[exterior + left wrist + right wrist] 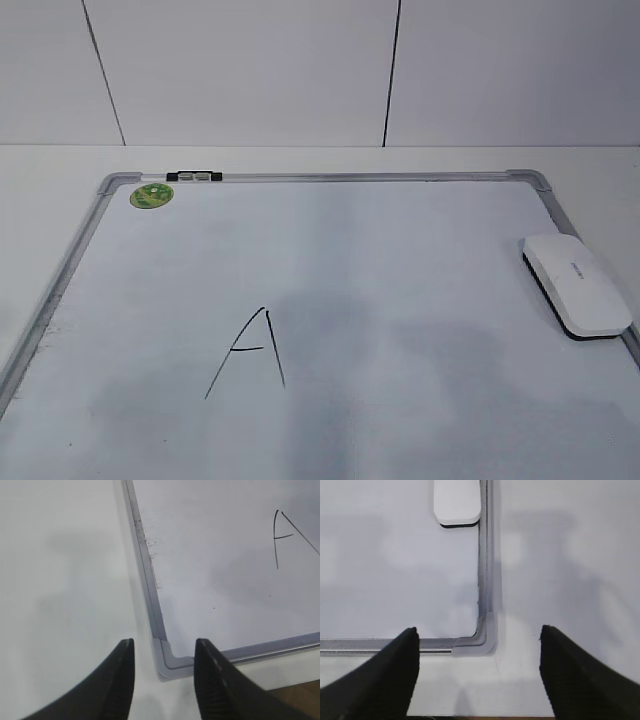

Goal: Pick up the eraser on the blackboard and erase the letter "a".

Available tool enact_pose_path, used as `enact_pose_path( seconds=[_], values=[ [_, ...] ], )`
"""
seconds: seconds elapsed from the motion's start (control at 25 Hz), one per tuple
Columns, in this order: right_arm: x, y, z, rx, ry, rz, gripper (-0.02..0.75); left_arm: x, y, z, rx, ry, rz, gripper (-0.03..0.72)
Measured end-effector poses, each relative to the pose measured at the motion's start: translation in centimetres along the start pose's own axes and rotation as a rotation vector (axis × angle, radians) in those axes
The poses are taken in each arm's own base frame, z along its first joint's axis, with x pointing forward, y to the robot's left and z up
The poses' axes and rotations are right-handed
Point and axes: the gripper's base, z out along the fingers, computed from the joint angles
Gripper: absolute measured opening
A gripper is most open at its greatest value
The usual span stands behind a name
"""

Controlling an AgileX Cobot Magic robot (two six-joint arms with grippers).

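Note:
The blackboard [340, 178], a white dry-erase board with a silver frame, lies flat on the table. The white eraser [577, 283] rests on its right edge, and its near end shows in the right wrist view [457, 502]. A large angular capital "A" [250, 350] is drawn at the lower middle and also shows in the left wrist view [287, 535]. No small cursive "a" is in view. My left gripper [164, 642] is open and empty over the board's near left corner [165, 660]. My right gripper [477, 630] is open and empty over the near right corner [482, 640]. Neither gripper shows in the exterior view.
A round green sticker [151, 195] sits at the board's far left corner. A small black clip [195, 177] is on the top frame. White table surrounds the board, and a white panelled wall stands behind. The table's front edge shows in both wrist views.

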Motion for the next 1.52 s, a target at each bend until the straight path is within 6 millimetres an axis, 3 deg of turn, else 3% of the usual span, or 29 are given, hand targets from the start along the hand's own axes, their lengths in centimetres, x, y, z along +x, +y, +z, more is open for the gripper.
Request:
enact_pose_path(
  seconds=[0.44,1.52],
  values=[
    [2.1,-0.1,-2.4,0.045,-0.217,0.046,0.593,1.8,-0.6,-2.3,-0.020,-0.191,0.032,0.269],
    [2.2,-0.1,-2.5,0.047,-0.220,0.046,0.592,2.0,-0.7,-2.5,-0.019,-0.208,0.035,0.238]
  ],
)
